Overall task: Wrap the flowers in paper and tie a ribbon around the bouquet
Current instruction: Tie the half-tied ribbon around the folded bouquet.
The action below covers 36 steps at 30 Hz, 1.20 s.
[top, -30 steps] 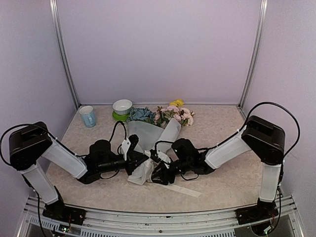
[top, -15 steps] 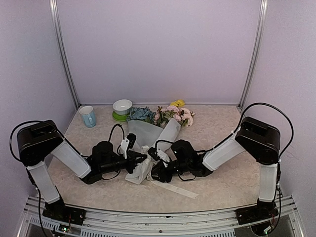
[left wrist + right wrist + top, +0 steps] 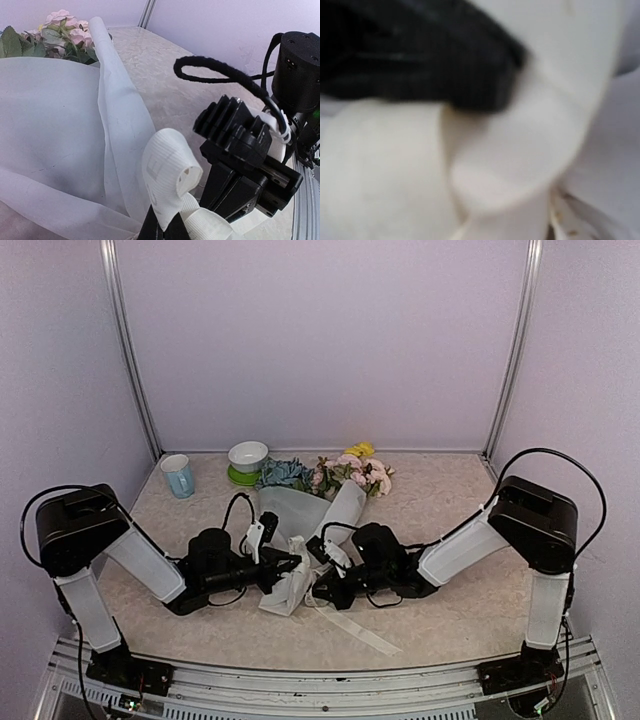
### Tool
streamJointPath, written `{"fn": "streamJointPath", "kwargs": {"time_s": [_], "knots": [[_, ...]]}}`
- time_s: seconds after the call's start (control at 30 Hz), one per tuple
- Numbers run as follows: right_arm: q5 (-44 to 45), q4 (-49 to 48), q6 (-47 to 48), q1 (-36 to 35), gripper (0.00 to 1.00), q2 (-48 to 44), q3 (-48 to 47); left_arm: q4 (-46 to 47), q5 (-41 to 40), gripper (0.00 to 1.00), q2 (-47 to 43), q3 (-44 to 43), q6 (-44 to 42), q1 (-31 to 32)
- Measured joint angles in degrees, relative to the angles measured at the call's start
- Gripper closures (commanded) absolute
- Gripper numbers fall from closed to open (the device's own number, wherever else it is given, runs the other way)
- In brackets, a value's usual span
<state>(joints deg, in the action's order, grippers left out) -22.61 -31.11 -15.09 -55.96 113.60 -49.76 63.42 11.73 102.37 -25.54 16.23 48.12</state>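
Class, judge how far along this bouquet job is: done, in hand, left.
Done: the paper is wrapped around the flowers. In hand: the left pincer is shut on a loop of the ribbon, the right pincer shut close beside it. Left: no knot shows; the ribbon's tail lies loose on the table.

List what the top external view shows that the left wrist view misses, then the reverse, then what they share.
Only top external: the blue cup, the white bowl on its green saucer, the blue blooms, the yellow bloom, and the ribbon tail trailing toward the near edge.
Only left wrist: the ribbon's ribbed weave, looped just above the left pincer.
Both: the paper cone, the pink roses and the right arm.
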Motion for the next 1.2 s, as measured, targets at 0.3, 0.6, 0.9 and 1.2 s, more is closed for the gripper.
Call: {"fn": "streamJointPath", "kwargs": {"time_s": [0.3,0.6,0.9,1.2], "knots": [[1.79,3.87,0.63,0.37,0.98,-5.57,2.10,-0.66,-0.61,1.00,-1.42,0.00,-0.87,-0.07],[3.56,6.03,0.31,0.37,0.98,-4.48,1.60,-2.51,-0.66,1.00,-1.55,0.00,-2.16,-0.07],[7.26,8.15,-0.96,0.98,1.00,-5.22,1.60,-2.67,-1.11,1.00,-2.29,0.31,-2.84,-0.31],[8.85,9.09,-1.09,1.14,1.00,-8.96,1.53,-2.99,-1.49,1.00,-4.76,1.11,-3.06,-0.85]]}}
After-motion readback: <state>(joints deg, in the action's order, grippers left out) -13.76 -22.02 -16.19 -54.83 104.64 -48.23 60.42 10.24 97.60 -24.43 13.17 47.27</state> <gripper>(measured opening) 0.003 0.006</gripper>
